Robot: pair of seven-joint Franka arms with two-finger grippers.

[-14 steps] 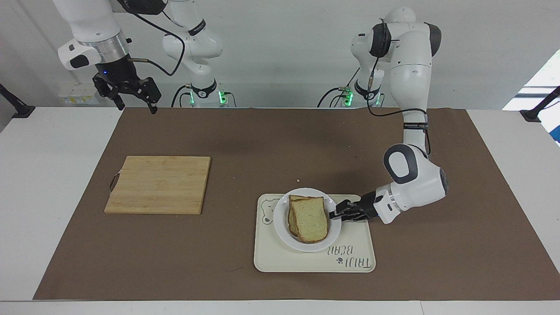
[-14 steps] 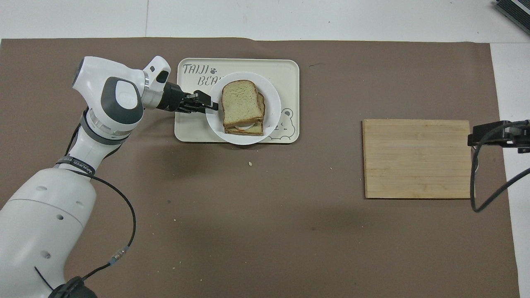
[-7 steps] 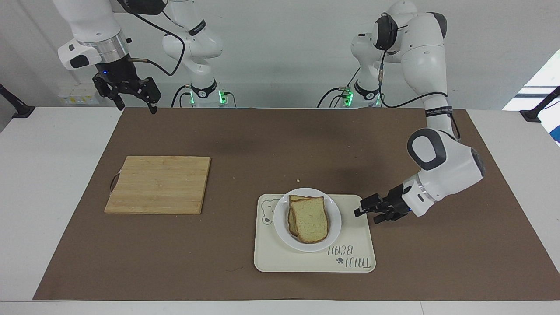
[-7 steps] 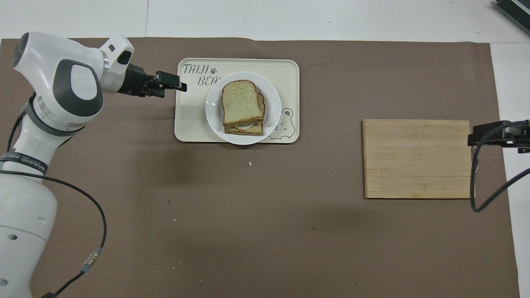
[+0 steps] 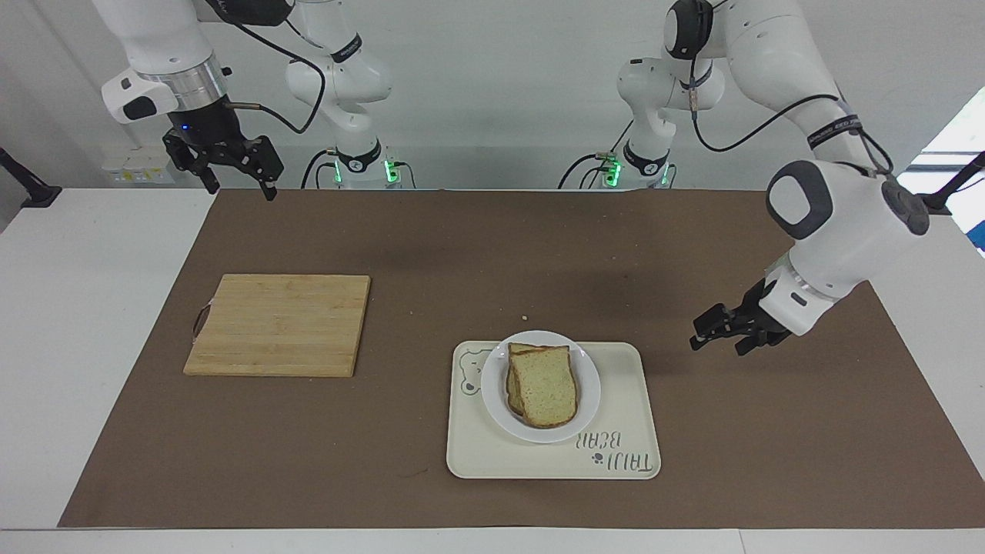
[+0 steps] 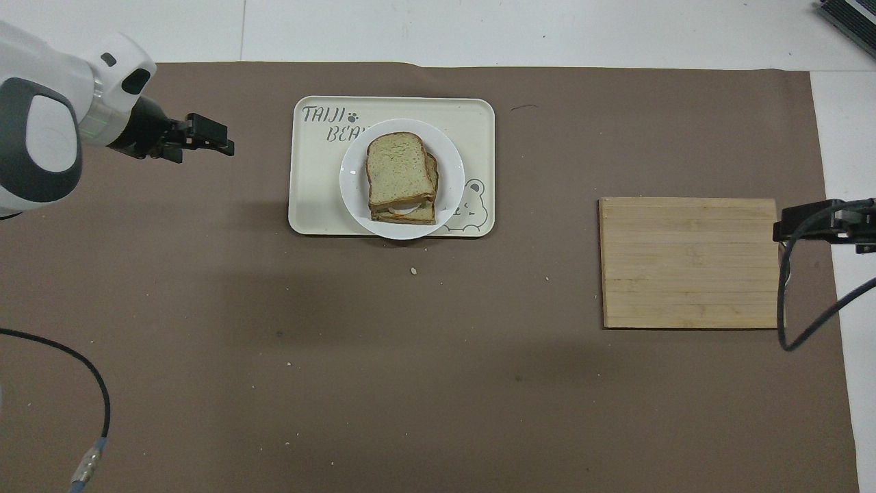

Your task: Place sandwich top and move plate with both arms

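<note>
The sandwich top (image 5: 543, 385) (image 6: 400, 168) lies on the stacked sandwich, a white filling showing under it in the overhead view. The stack sits on the plate (image 5: 492, 396) (image 6: 352, 185), and the plate rests on the cream tray (image 5: 619, 385) (image 6: 315, 195). My left gripper (image 5: 702, 331) (image 6: 215, 137) hovers open and empty over the brown mat, off the tray toward the left arm's end of the table. High over the mat's edge by its own base, my right gripper (image 5: 238, 188) (image 6: 787, 229) waits open and empty.
A wooden cutting board (image 5: 278, 325) (image 6: 690, 262) lies on the mat toward the right arm's end. A brown mat (image 5: 431, 254) covers most of the table. A few crumbs (image 6: 413, 271) lie just nearer to the robots than the tray.
My left gripper opened at the plate's rim, then pulled back off the tray toward the left arm's end and rose. The sandwich, the plate and the right arm stayed put.
</note>
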